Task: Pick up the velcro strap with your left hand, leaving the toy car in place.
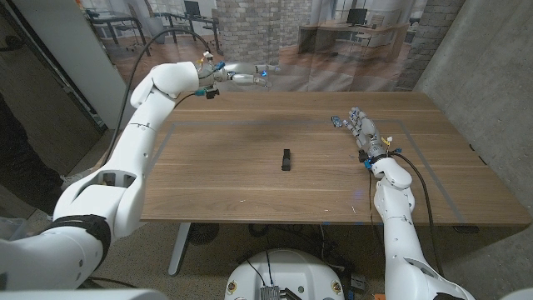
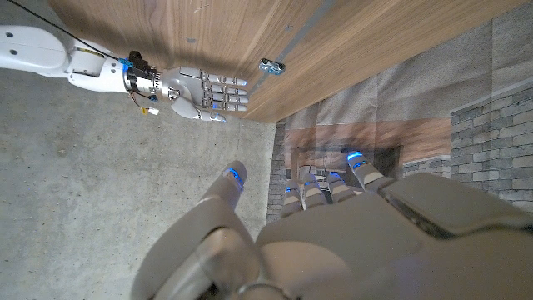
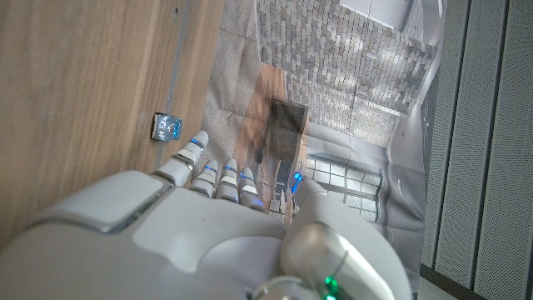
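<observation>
Right now I am holding the left hand (image 1: pixel 243 78) out past the far edge of the table (image 1: pixel 250 187), at the far left; its fingers are stretching straight and apart, gripping nothing, and in the left wrist view (image 2: pixel 333 242) they are reaching towards a grey concrete wall and a brick wall. Further in, the velcro strap (image 1: pixel 286 158) is lying as a short dark strip near the middle of the wooden top, well apart from that hand and with nothing touching it.

Over on the other side I am keeping the right hand (image 1: pixel 360 130) above the tabletop, right of centre, fingers extended and slightly spread, empty. It is not touching the wood. In the right wrist view the right hand (image 3: pixel 225 225) is pointing toward the toy car (image 3: pixel 166 127), a small blue and silver thing sitting on the table just beyond the fingertips. In the head view the car (image 1: pixel 336 122) is showing as a tiny shape at those fingertips, and in the left wrist view (image 2: pixel 270 66) it is sitting near the right hand (image 2: pixel 204 90).
</observation>
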Motion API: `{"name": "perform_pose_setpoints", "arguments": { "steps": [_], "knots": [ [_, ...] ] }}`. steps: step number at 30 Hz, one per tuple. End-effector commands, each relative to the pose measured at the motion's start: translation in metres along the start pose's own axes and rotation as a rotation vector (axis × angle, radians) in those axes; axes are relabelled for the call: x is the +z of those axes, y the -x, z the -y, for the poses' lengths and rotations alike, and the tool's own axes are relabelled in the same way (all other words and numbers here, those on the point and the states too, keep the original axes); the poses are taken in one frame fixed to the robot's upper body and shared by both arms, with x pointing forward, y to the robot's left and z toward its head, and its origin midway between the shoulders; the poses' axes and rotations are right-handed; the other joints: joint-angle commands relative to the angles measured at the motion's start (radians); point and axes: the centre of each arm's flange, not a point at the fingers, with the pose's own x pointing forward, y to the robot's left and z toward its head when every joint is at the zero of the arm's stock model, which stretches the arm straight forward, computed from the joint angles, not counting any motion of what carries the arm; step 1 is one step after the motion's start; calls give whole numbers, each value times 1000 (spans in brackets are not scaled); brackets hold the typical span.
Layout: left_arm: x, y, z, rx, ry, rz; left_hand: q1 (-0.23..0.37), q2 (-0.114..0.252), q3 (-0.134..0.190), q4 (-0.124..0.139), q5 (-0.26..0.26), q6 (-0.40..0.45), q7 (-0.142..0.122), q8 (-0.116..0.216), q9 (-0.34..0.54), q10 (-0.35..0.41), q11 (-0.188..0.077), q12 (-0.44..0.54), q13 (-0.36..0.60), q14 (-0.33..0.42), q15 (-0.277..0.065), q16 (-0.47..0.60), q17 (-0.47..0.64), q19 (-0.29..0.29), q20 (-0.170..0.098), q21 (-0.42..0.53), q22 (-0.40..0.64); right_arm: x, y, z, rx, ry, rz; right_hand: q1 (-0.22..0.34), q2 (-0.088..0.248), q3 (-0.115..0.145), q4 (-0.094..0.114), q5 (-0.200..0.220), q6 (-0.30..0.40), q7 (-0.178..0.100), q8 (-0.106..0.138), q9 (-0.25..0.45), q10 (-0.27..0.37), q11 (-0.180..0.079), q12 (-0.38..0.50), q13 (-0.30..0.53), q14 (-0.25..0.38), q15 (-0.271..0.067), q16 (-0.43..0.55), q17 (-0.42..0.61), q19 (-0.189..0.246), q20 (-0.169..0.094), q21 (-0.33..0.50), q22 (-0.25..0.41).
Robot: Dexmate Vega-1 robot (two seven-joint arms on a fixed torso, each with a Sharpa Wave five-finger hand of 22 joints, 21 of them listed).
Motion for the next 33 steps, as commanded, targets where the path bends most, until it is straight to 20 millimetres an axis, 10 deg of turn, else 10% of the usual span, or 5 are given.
{"name": "perform_pose_setpoints", "arguments": {
  "steps": [1,22,27,33],
  "knots": [
    [19,-15,-16,-73,-126,30,16,1,1,-11,3,-12,-8,-4,5,-8,-10,-4,4,-35,-43,-1,2,-46,-5,-5,2,-2,-1,0,-5,-2,6,11,10,5,-6,-1,4,10,3,2,9,6,-1,5,-7,6,10,2,7,1,10,3],
    [48,-31,-29,-171,-296,67,33,-22,-25,-36,9,-30,-32,-2,5,-2,-41,-6,6,-45,-52,1,3,-53,-13,-12,4,-3,-2,2,-16,-6,19,11,7,5,-9,-2,5,11,3,2,11,5,-3,5,-7,7,10,2,8,2,10,3],
    [56,-34,-32,-194,-351,75,54,-43,-41,-60,15,-31,-48,4,6,8,-59,-6,7,-32,-46,8,4,-36,48,-9,4,-4,-1,3,-17,-10,20,11,5,5,-10,-2,5,11,3,2,11,5,-3,5,-7,8,9,2,8,2,10,3],
    [63,-40,-34,-231,-400,85,63,-48,-46,-69,18,-34,-54,4,7,10,-67,-7,8,-30,-45,8,4,-29,50,-8,4,-5,0,4,-23,-14,22,9,3,5,-9,-2,5,11,3,2,11,7,-3,5,-7,8,9,2,9,2,10,3]
  ]
}}
